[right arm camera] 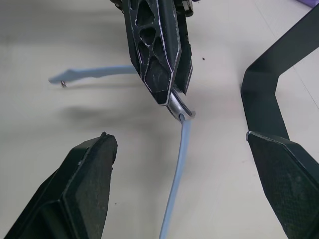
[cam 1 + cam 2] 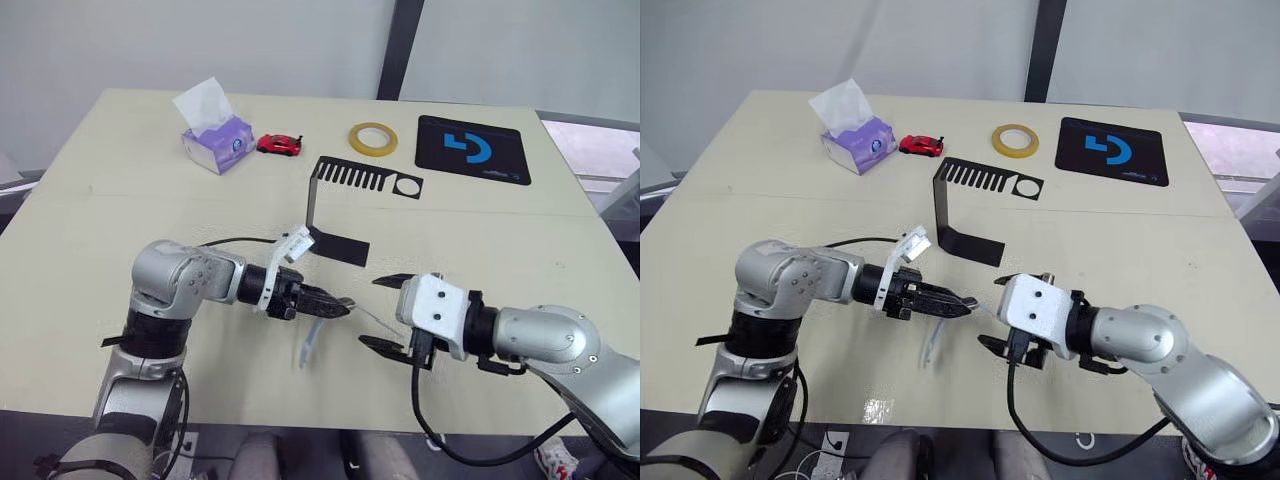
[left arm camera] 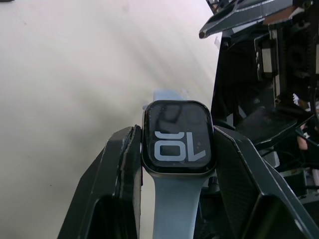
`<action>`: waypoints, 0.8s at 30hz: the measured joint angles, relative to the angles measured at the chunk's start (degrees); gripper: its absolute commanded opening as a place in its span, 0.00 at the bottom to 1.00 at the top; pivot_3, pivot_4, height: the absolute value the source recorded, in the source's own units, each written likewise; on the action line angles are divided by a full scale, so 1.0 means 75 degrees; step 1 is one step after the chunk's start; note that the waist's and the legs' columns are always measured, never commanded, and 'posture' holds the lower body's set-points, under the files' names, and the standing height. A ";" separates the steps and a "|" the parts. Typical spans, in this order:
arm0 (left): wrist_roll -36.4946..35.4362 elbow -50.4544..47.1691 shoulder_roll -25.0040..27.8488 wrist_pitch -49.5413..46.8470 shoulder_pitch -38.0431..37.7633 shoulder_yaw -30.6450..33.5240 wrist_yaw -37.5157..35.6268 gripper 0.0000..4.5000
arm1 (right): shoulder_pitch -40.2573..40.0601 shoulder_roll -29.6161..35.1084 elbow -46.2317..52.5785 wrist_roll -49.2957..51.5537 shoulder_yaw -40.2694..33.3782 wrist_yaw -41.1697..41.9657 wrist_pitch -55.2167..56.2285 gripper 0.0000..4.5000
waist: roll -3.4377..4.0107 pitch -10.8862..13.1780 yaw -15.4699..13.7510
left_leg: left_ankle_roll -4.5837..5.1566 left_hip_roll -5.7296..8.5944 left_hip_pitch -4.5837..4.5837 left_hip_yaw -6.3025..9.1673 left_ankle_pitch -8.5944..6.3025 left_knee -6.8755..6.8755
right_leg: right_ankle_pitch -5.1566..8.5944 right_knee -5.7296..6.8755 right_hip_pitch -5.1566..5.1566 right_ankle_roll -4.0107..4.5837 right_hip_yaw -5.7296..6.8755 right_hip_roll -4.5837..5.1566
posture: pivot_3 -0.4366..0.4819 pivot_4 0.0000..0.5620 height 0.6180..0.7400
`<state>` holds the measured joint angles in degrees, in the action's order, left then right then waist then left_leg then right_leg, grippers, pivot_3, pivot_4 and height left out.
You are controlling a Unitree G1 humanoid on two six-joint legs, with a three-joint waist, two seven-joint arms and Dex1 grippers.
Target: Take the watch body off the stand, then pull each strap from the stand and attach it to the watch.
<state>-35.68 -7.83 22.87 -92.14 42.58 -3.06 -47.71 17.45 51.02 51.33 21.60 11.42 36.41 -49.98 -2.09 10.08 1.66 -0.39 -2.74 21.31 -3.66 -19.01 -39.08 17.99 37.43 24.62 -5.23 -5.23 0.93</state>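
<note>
Both straps [image 1: 179,164] already hang from the watch body [image 3: 178,138] pinched in the left gripper [image 2: 335,308], one running lengthwise between the right gripper's [image 2: 388,312] spread fingers.

The table [image 2: 120,220] was pale beige. On its far side, a lilac tissue box [image 2: 220,143] with a white tissue sat to the left, then a red toy car [image 2: 279,144], a yellow tape ring [image 2: 373,139], and to the right a black mouse pad [image 2: 472,149] with a blue logo. The stand [image 2: 335,205] was plain black, its top plate cut with comb-like slots. The watch body [image 3: 178,138] had a black screen with pale grey digits and a silvery-grey rim. The straps [image 1: 179,169] were pale blue-grey. The left gripper [image 2: 335,309] and right gripper [image 2: 388,312] both had black fingers; the right one's housing was white.
</note>
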 measured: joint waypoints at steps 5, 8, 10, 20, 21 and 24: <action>-0.0222 0.0007 -0.0045 -0.0045 0.0000 0.0036 0.0340 0.38 | 0.0175 -0.0006 -0.0018 -0.0249 0.0508 -0.0173 -0.0379 0.99 | 0.0000 0.0000 0.0001 | -0.0008 0.0007 -0.0001 0.0002 0.0004 0.0001 | 0.0002 0.0003 0.0000 0.0004 0.0014 0.0023 | 0.48 0.27 0.98; -0.0369 0.0007 -0.0051 -0.0046 -0.0006 0.0059 0.0478 0.38 | 0.0324 -0.0148 -0.0163 -0.0356 0.0676 -0.0286 -0.0560 0.99 | 0.0000 0.0000 -0.0002 | -0.0012 0.0011 -0.0001 0.0003 0.0006 0.0001 | 0.0002 0.0003 0.0000 0.0004 0.0018 0.0029 | 0.48 0.27 0.98; -0.0424 0.0007 -0.0066 -0.0046 -0.0007 0.0085 0.0546 0.38 | 0.0401 -0.0273 -0.0250 -0.0392 0.0806 -0.0321 -0.0638 0.90 | 0.0000 0.0000 -0.0002 | -0.0013 0.0011 0.0000 0.0003 0.0006 0.0001 | 0.0002 0.0003 0.0000 0.0004 0.0019 0.0029 | 0.48 0.27 0.98; -0.0574 0.0006 -0.0194 -0.0046 -0.0010 0.0118 0.0715 0.38 | 0.0677 -0.0603 -0.0596 -0.0683 0.1195 -0.0455 -0.0849 0.73 | 0.0000 0.0000 -0.0002 | -0.0019 0.0020 0.0001 0.0005 0.0010 0.0002 | 0.0002 0.0002 0.0000 0.0004 0.0023 0.0039 | 0.48 0.27 0.98; -0.0598 0.0006 -0.0197 -0.0046 -0.0010 0.0118 0.0738 0.38 | 0.0726 -0.0621 -0.0621 -0.0753 0.1212 -0.0458 -0.0851 0.73 | 0.0000 0.0000 0.0003 | -0.0019 0.0019 0.0001 0.0005 0.0010 0.0002 | 0.0002 0.0002 0.0000 0.0004 0.0024 0.0039 | 0.48 0.27 0.98; -0.0613 0.0006 -0.0199 -0.0046 -0.0011 0.0118 0.0757 0.38 | 0.0792 -0.0644 -0.0631 -0.0818 0.1258 -0.0460 -0.0848 0.61 | 0.0000 0.0000 0.0003 | -0.0019 0.0019 0.0001 0.0006 0.0010 0.0003 | 0.0002 0.0002 0.0000 0.0004 0.0025 0.0038 | 0.48 0.27 0.98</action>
<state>-40.28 -7.78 21.38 -92.48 42.49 -2.18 -42.03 23.39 46.19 46.60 15.47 20.85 32.96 -56.34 -2.08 10.08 1.68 -0.53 -2.60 21.31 -3.62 -18.94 -39.05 18.01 37.45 24.62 -5.20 -5.04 1.21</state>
